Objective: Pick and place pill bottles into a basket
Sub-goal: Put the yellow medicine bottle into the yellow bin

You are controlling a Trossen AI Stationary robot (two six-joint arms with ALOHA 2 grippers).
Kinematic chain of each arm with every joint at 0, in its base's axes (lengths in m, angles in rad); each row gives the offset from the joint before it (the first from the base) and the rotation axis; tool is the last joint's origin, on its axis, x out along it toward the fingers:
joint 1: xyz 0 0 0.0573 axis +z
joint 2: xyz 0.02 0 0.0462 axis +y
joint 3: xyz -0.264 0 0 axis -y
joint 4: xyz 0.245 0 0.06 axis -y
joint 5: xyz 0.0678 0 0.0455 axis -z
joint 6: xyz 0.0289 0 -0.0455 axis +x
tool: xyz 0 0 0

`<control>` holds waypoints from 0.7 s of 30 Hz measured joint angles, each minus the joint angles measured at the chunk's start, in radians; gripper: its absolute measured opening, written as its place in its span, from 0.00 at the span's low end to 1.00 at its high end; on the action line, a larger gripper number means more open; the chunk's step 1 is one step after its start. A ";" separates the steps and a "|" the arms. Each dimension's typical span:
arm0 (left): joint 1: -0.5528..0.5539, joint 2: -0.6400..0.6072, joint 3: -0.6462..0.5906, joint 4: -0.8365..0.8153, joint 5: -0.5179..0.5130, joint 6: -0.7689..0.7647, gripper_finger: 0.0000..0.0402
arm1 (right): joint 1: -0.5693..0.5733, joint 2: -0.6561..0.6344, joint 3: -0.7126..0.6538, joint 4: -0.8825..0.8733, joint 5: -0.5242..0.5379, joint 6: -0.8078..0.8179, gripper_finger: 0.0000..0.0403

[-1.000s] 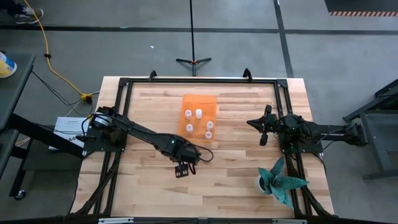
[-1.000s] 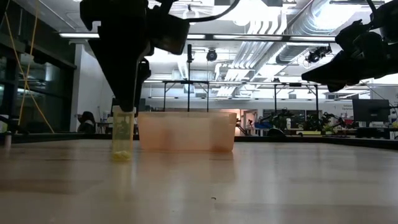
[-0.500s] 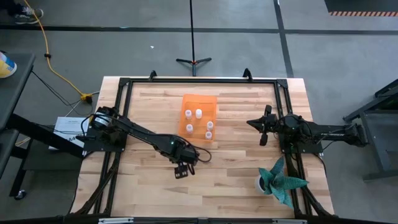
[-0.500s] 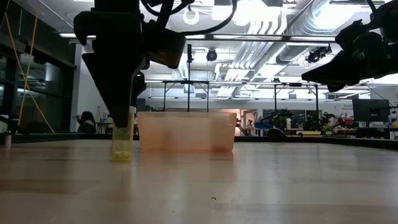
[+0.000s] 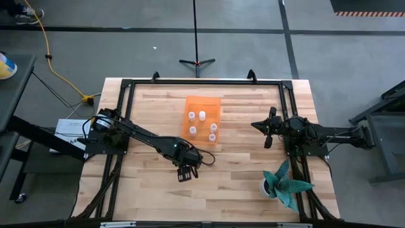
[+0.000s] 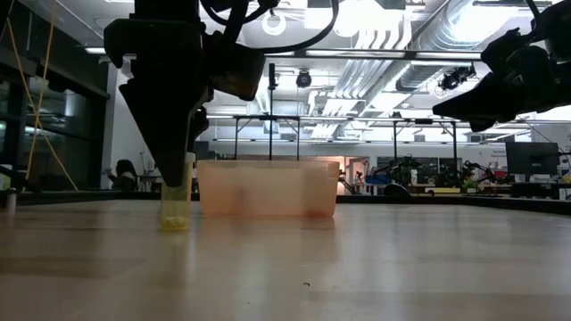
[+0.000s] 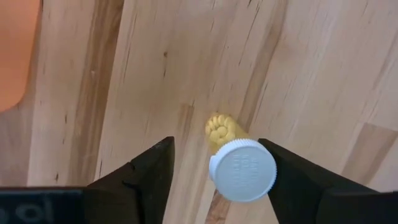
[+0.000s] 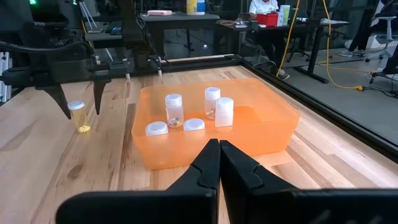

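Observation:
One pill bottle point(image 6: 175, 207) stands upright on its base on the wooden table, near side of the basket; its white cap point(image 7: 242, 169) faces up. My left gripper point(image 7: 214, 177) is open and points down, with a finger on either side of the bottle's top. It also shows in the high view point(image 5: 184, 172). The orange basket point(image 5: 212, 105) sits at the table's middle far part and holds several pill bottles point(image 8: 214, 109). My right gripper point(image 8: 219, 149) is shut and empty, hovering to the right of the basket point(image 8: 273, 127). My left gripper comes at the bottle from above, pointing down, its fingers astride the cap. One finger point(image 7: 292, 180) stands right against the cap's rim point(image 7: 272, 171), and the other stands clear of it. Whether that finger touches the cap, I cannot tell.
A white pot with a teal plant point(image 5: 286, 183) stands at the table's near right. A black frame rail point(image 5: 202, 82) runs round the table top. Bare wood lies between the bottle and the basket's near wall point(image 6: 268, 189).
My left gripper has gone down over the standing bottle, so that its fingertips now reach below the cap's top. The bottle has stayed where it was.

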 joint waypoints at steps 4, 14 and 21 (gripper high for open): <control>0.000 0.000 0.000 0.000 -0.001 0.002 0.61 | 0.000 0.000 0.000 0.000 0.000 0.000 0.00; 0.000 0.000 0.003 -0.001 -0.003 0.010 0.50 | 0.000 0.000 0.000 0.000 0.000 0.000 0.00; 0.001 0.000 0.082 -0.047 -0.003 0.087 0.42 | 0.000 0.000 0.000 0.000 0.000 -0.004 0.00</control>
